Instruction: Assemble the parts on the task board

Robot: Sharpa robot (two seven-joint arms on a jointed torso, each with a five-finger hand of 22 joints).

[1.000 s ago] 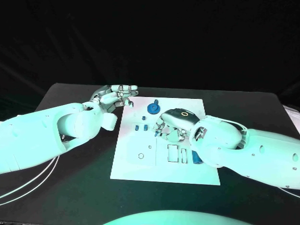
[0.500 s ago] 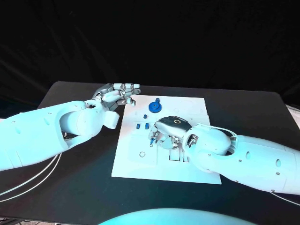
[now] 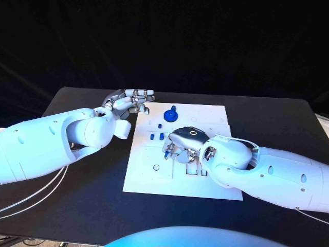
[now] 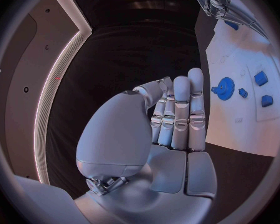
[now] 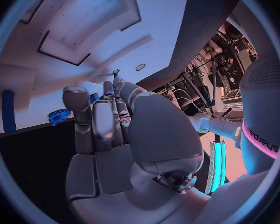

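On the black table (image 3: 283, 123) we see the white board (image 3: 209, 116) lying long axis away from us. The left hand (image 3: 129, 103) hovers at its far left corner, fingers straight together, holding nothing. The right hand (image 3: 181, 146) bends over mid-board; its grip we cannot tell. One blue gear (image 3: 170, 116) lies near the far edge, three small blue parts (image 3: 156, 137) on the near side of it

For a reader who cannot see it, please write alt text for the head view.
The right hand works low over the middle of the white task board, among small blue parts. The left hand is at the board's far left corner, fingers together, holding nothing. A blue gear lies near the far edge.
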